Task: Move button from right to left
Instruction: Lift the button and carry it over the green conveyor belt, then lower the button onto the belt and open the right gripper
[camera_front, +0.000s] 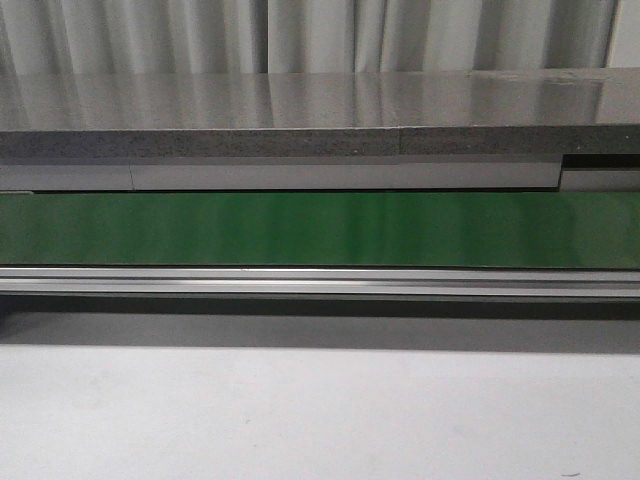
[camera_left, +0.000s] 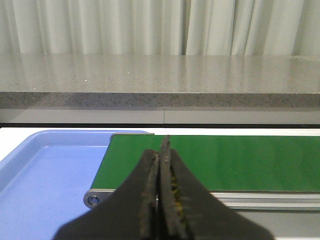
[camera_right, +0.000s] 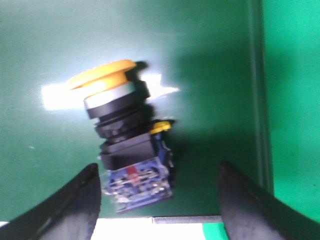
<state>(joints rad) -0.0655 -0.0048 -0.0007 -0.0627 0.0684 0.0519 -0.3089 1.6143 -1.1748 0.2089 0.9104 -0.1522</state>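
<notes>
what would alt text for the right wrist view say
A push button with a yellow-orange cap and black body lies on its side on a green belt, between the open fingers of the right gripper, which do not touch it. The image is slightly blurred.

A: Front view was evenly lit, soft. The grey counter carried pale vertical reflections of the curtain; the green belt showed faint light streaks. A dark shadow band lay under the rail.

B: Left wrist view was similar: diffuse light, mild sheen on the counter. The left gripper was near the lens, dark and soft-edged.

A: Right wrist view was the worst. The button was blurred, with a white glare patch on the belt behind it and its shadow cast to one side. The right gripper fingers were black and out of focus.
</notes>
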